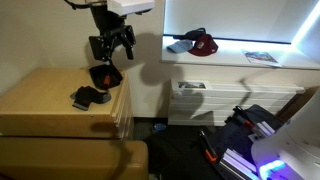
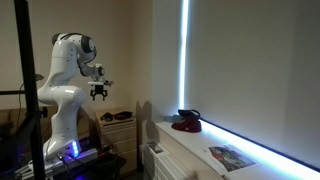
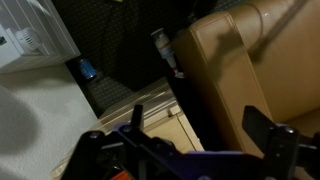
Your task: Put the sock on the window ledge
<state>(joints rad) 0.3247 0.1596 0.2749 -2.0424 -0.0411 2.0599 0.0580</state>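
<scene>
A dark crumpled sock (image 1: 90, 97) lies on top of the wooden dresser (image 1: 45, 105), with a red and black item (image 1: 105, 75) just behind it. Both show as small dark shapes in an exterior view (image 2: 118, 116). My gripper (image 1: 110, 55) hangs in the air above these items, apart from them, also seen in an exterior view (image 2: 98, 93). In the wrist view the gripper (image 3: 200, 125) is open with nothing between its fingers, and the sock is out of view. The white window ledge (image 1: 230, 62) runs to the right of the dresser (image 2: 190, 140).
A red and black cap (image 1: 200, 42) (image 2: 187, 122) and a magazine (image 1: 260, 57) (image 2: 232, 156) lie on the ledge. A white radiator (image 1: 210, 100) stands below it. The wrist view shows the dresser edge (image 3: 240, 60), a bottle (image 3: 160, 45) and a blue item (image 3: 85, 68) on the floor.
</scene>
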